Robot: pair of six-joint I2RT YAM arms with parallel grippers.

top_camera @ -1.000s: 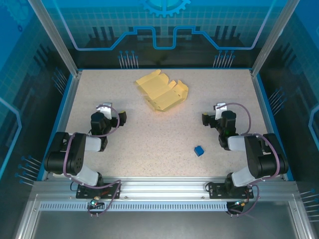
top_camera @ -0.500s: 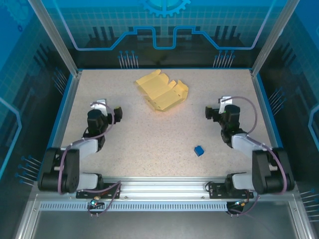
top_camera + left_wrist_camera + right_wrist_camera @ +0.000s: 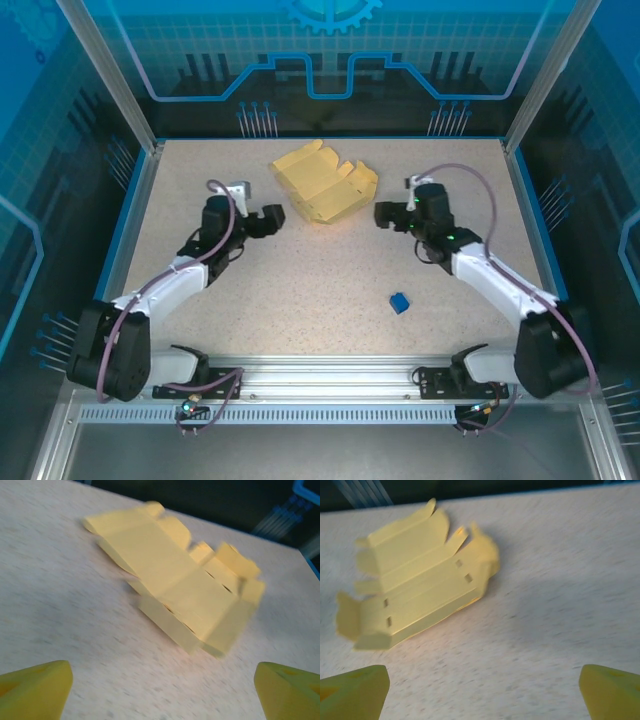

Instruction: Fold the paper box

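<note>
Roughly, the paper box [image 3: 322, 185] lies lengthwise from far-left to near-right.

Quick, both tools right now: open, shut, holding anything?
Left tool: open, empty, short of the paper box.
Right tool: open, empty.

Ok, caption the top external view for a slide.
Left hand and right hand, both open, flank the partly folded paper box.

I counted one paper box [image 3: 322, 187], a single pale yellow piece, on the one table [image 3: 300, 290]. There was one small blue cube [image 3: 399, 302]. I had two grippers, my left gripper [image 3: 266, 220] and my right gripper [image 3: 386, 213]. Each wrist view showed two yellow fingertips [image 3: 35, 687], four in all.
</note>
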